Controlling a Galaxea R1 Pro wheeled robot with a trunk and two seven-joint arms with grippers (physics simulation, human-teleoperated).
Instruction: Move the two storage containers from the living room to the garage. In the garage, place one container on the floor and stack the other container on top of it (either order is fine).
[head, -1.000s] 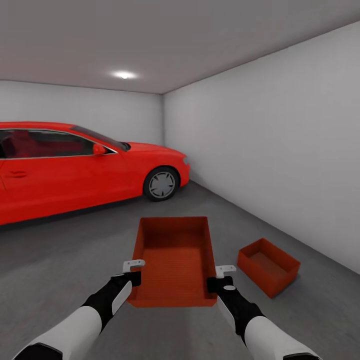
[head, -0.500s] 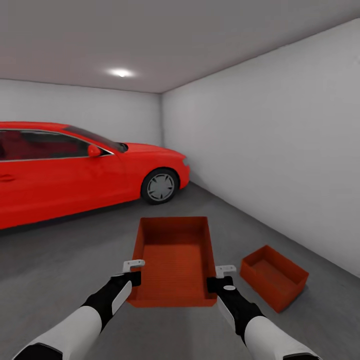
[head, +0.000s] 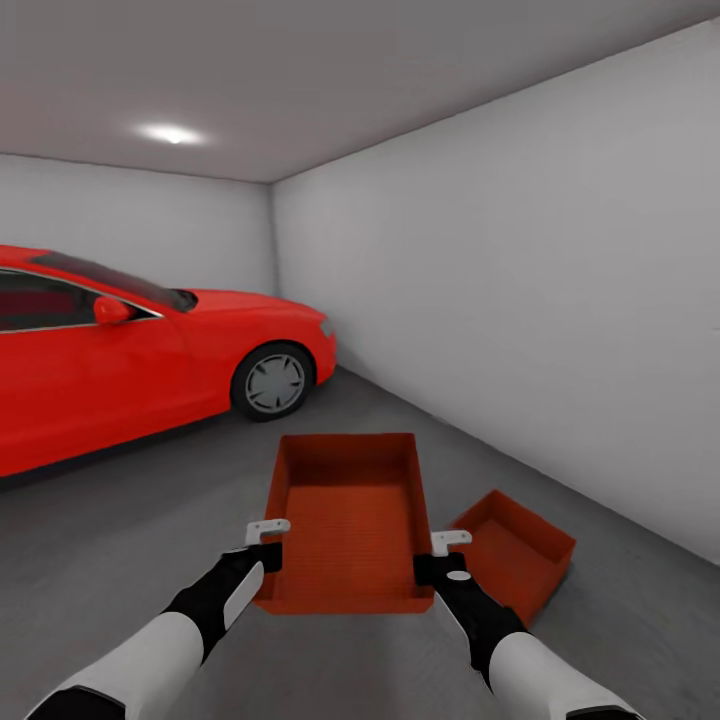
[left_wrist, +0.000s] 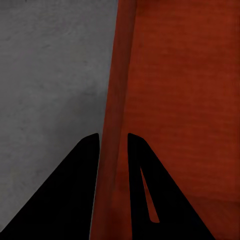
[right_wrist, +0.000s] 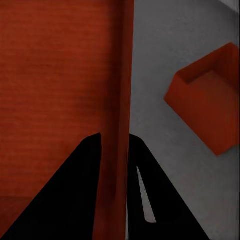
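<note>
I carry one orange-red storage container (head: 348, 520) in front of me, above the garage floor (head: 120, 540). My left gripper (head: 268, 545) is shut on its left wall (left_wrist: 114, 145). On the opposite side, my right gripper (head: 440, 556) is shut on its right wall (right_wrist: 118, 145). The other storage container (head: 515, 553) sits on the dark grey concrete just right of the carried one, partly behind my right gripper, and it appears again in the right wrist view (right_wrist: 210, 100).
A red car (head: 130, 360) stands at the left, nose toward the far corner. A plain white wall (head: 560, 300) runs along the right, close behind the bin on the floor. Open concrete lies between the car and the bins.
The whole view has swung to the right: car and far corner slid left, and the bin on the floor now sits closer to the carried one. Both grippers keep their hold.
</note>
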